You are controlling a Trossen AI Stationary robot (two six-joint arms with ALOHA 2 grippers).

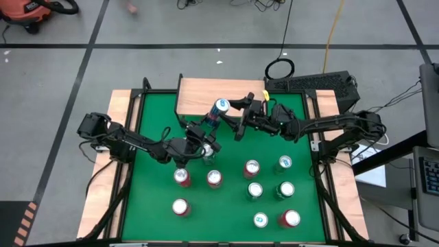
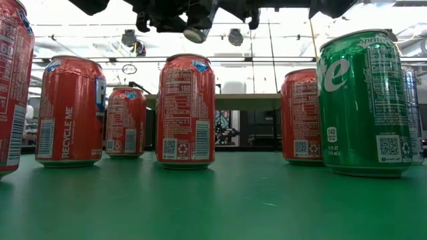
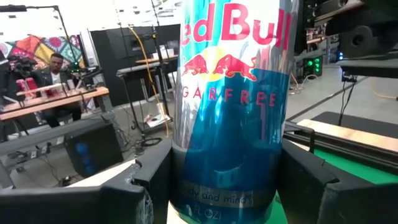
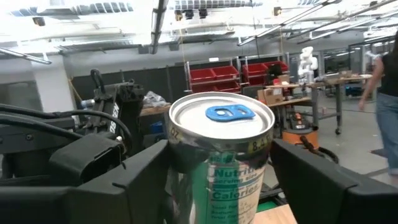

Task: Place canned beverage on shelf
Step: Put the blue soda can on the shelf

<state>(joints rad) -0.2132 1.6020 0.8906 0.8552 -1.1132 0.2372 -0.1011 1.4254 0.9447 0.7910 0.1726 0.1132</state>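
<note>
Going on right now: a hand-over, by my read. The slim blue can (image 1: 220, 107) is up in the air, not standing on anything.
Left gripper (image 1: 213, 116): clamped on the lower body of the blue can. In its own wrist view the can fills the gap between both fingers (image 3: 146, 180), snug on each side.
Right gripper (image 1: 240, 118): right up against the same can from the other side, with the can's lid and blue tab dead centre in its wrist view. Honestly can't tell whether it has closed on the can or just sits around it.
Where the can is: tilted, over the far part of the green table (image 1: 154, 113), just at the near edge of the shelf (image 1: 199, 96). From table level you only see its bottom (image 2: 195, 33) hanging at the top of the picture.
Shelf: the wooden top looks bare, nothing parked on it that I can see.
Done so far: can picked and lifted, brought close to the shelf.
Left to do: finish the hand-over, move it over the plank, stand it upright, let go, back off.
Other cans (image 1: 252, 168): a bunch of red and green ones standing on the green table, nearer the front, well apart from both grippers.
My guess: roughly halfway. It looks like a hand-over between the arms.
</note>
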